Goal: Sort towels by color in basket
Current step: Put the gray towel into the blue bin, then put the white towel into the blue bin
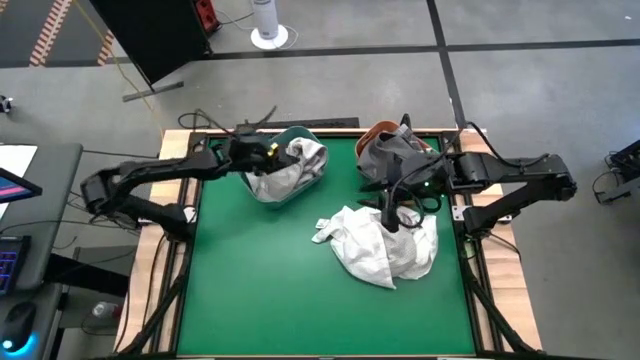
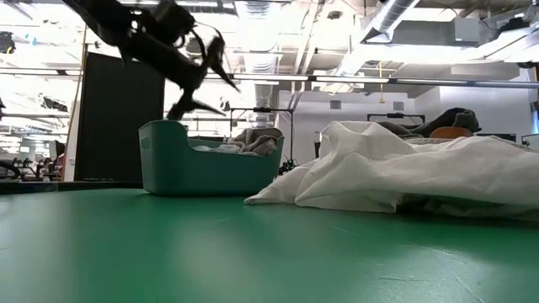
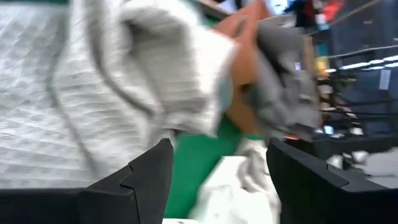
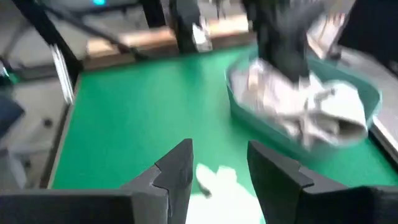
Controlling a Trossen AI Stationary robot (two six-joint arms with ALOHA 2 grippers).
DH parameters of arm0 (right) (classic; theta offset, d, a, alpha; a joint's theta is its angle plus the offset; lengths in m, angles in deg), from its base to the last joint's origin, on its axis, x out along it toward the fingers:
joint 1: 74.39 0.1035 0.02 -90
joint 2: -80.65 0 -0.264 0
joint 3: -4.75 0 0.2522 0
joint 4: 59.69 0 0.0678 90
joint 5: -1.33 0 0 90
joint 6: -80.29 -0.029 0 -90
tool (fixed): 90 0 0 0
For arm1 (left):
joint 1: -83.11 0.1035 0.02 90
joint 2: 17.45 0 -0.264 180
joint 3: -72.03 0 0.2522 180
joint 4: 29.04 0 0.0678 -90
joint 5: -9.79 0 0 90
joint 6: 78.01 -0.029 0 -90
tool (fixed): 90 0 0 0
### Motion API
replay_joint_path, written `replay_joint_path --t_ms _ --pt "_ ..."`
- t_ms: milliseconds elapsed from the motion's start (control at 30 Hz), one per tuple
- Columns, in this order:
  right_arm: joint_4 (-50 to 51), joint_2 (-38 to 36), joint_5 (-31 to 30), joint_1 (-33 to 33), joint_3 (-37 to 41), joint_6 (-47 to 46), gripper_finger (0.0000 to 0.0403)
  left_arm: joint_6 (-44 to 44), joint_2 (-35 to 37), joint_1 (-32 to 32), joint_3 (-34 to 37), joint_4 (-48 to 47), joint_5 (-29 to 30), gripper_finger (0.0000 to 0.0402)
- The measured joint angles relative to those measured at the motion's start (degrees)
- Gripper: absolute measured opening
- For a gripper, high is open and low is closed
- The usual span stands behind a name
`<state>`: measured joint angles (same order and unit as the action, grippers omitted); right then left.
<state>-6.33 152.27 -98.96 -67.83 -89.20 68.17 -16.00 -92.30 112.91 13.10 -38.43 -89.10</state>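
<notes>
I'm looking into what is showing itself as a lab or industrial workshop: the green-topped table is sitting on a bare grey concrete floor crossed by dark lines, exposed ducts and pipes are running under an open ceiling, a black partition panel is standing behind, and a keyboard is glowing at a desk beside the rig.
</notes>
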Motion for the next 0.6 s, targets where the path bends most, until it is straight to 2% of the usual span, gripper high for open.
replay_joint_path --t_ms 133,233,400,600 --pt "9.4 0.9 6.9 -1.6 0.0 0.0 0.0179 -2.1 5.6 0.0 -0.1 -0.4 -2.5 0.0247" --pt "15.2 3.8 11.0 -2.8 1.2 0.7 0.0179 -3.5 9.1 0.0 -0.1 -1.7 -1.1 0.0247" --pt "14.0 10.7 11.4 -4.0 6.9 5.7 0.018 -6.7 13.2 -0.9 -0.1 -2.4 5.0 0.0247" --pt "13.3 22.0 11.5 -7.3 9.8 8.1 0.0199 -9.9 17.2 -3.0 -0.1 -3.2 9.0 0.0247"
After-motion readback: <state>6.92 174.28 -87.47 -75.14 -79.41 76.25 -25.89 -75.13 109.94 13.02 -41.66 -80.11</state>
